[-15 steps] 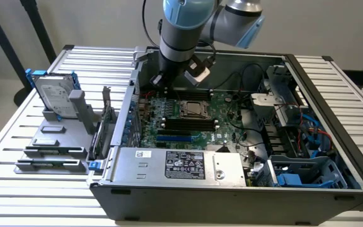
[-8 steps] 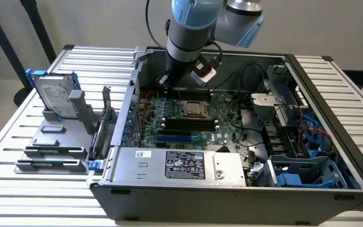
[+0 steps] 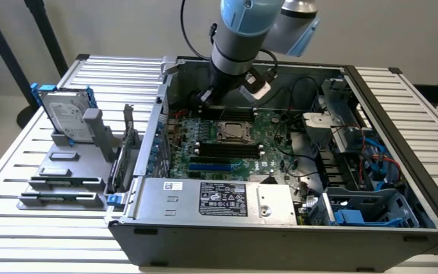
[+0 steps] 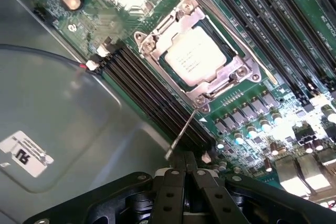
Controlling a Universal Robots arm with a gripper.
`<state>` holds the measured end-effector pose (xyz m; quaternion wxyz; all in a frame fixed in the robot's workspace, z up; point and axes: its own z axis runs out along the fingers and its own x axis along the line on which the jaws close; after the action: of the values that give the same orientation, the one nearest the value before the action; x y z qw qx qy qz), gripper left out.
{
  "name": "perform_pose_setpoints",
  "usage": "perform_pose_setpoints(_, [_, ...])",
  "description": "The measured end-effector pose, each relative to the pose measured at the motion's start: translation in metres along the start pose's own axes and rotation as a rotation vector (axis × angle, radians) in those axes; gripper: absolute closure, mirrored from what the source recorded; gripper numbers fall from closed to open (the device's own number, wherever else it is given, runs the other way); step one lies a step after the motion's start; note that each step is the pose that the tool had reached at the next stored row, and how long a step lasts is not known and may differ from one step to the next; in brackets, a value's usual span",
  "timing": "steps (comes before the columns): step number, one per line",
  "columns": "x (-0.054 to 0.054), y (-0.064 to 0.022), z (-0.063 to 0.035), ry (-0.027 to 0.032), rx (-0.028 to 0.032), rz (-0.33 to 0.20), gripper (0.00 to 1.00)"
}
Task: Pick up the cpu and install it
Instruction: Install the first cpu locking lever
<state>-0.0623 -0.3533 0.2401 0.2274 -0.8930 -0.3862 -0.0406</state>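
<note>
The cpu point(image 4: 194, 56), a shiny silver square chip, lies in the motherboard socket point(image 4: 233, 74), with the metal load frame closed around its edges. In the exterior view the cpu point(image 3: 232, 132) sits mid-board inside the open computer case point(image 3: 280, 234). My gripper point(image 4: 185, 162) is shut with nothing visible between its fingers. It hovers just off the socket's corner, beside the free end of the thin socket lever point(image 4: 181, 132). In the exterior view the gripper point(image 3: 216, 108) hangs over the board's far side, just behind the socket.
A grey labelled power-supply box point(image 3: 219, 198) fills the case's near side. Black memory slots point(image 4: 152, 98) run beside the socket. Cables and a blue drive cage point(image 3: 364, 214) crowd the exterior view's right. A hard drive with a blue bracket point(image 3: 67, 114) stands on a grey fixture point(image 3: 63, 182) outside the case.
</note>
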Motion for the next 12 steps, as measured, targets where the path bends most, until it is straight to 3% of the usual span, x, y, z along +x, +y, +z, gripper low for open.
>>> perform_pose_setpoints(5, [0.006, 0.0077, 0.0005, 0.0054, 0.0041, 0.001, 0.89])
perform_pose_setpoints(10, [0.004, 0.0112, 0.0087, 0.0068, 0.0024, -0.001, 0.89])
perform_pose_setpoints(12, [0.003, 0.0123, 0.0115, 0.0098, -0.0012, -0.003, 0.89])
